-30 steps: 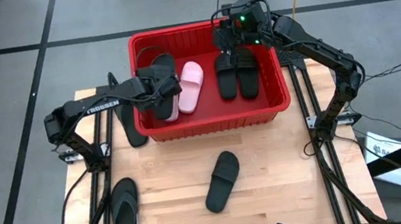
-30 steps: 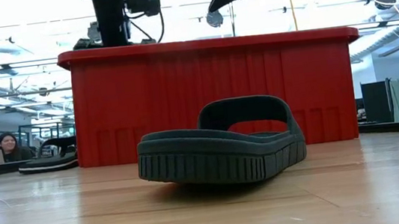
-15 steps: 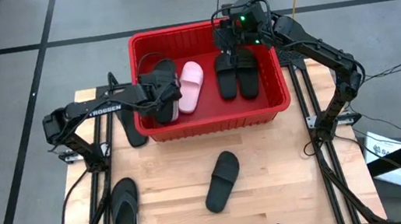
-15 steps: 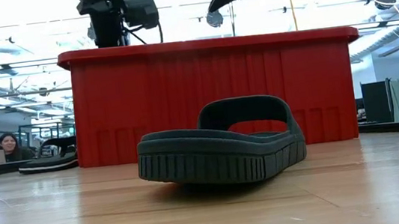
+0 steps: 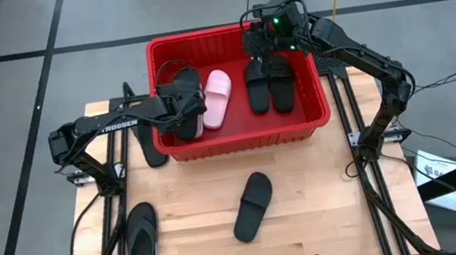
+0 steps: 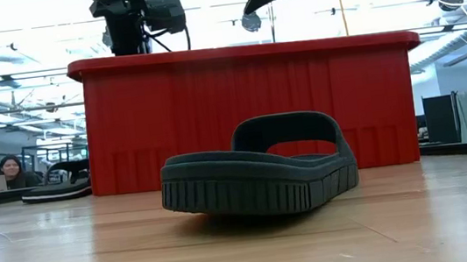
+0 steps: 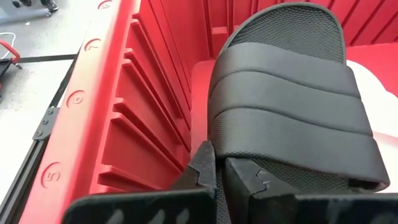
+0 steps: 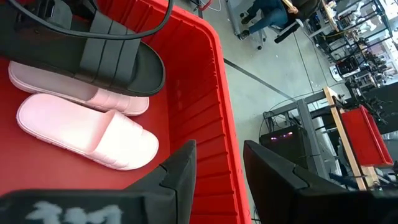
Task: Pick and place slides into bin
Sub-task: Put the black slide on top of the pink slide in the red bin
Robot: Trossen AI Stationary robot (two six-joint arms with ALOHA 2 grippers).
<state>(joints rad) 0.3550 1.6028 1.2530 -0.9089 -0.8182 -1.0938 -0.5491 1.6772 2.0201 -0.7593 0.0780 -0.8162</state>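
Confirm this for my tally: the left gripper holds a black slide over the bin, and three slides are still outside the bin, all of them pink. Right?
Not quite. The left gripper does hold a black slide over the bin, and three remain outside, but the high view shows all are black: one mid-table, one near the left edge, one beside the bin.

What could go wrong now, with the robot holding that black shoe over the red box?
The left hand pinches only the edge of the black slide, so the slide might slip or twist out early. It hangs close to the red bin wall and above a pale pink slide, so it may land propped on that one or lean on the wall. The right hand waits, open, over the bin's far side.
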